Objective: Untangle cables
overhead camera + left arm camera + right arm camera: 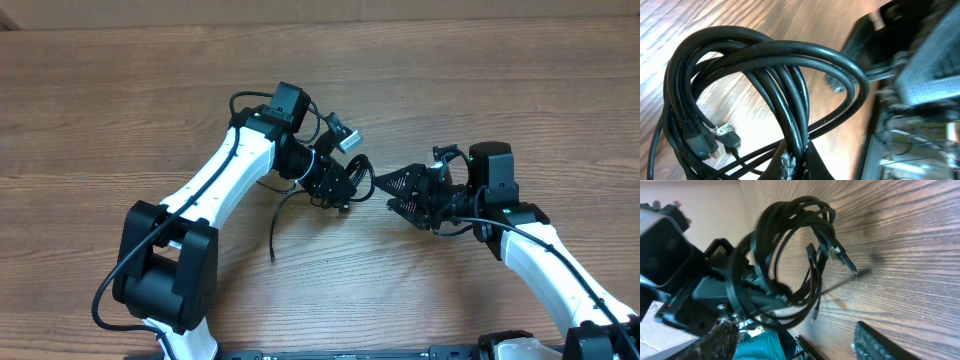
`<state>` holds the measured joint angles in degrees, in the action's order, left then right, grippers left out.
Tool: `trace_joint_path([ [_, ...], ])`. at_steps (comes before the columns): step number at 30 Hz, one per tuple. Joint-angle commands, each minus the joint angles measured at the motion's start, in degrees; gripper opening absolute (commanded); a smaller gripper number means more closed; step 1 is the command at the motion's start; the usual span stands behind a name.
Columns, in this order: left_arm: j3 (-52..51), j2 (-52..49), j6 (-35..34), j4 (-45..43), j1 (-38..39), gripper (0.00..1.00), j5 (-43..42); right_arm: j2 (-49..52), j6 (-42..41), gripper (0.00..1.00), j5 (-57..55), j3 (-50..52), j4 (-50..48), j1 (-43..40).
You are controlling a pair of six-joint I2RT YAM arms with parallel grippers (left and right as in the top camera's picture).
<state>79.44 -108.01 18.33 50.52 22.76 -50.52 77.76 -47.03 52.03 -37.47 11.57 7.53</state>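
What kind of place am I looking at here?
Likely a robotics test bench: a left robot arm and a right robot arm share a wood-grain table, a bundle of black cables between them. The room beyond is out of view.

The left gripper (340,185) is squeezed tight. The right gripper (390,192) has its fingers wide apart. They point at each other.

cables (785,100): glossy black all over, from what I see.
plug tip (726,131): silvery.
table (120,80): brown, streaky wood grain.
left arm (225,175): white shell, black joints.
right arm (550,265): I read the same.
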Motion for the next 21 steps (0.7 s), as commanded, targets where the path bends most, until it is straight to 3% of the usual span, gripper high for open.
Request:
trace_joint_path([
  [1, 1.4, -0.3, -0.8, -0.2, 0.1, 0.05, -9.4, -0.3, 2.4, 0.67, 0.5, 0.0, -0.3, 0.7],
  [10, 1.4, -0.3, -0.8, 1.7, 0.6, 0.04, -9.5, -0.3, 2.4, 0.49, -4.3, 0.0, -0.3, 0.8],
  [21, 1.4, -0.3, -2.2, 4.1, 1.0, 0.04, -9.6, -0.3, 2.6, 0.48, -16.5, 0.0, -0.5, 2.9],
])
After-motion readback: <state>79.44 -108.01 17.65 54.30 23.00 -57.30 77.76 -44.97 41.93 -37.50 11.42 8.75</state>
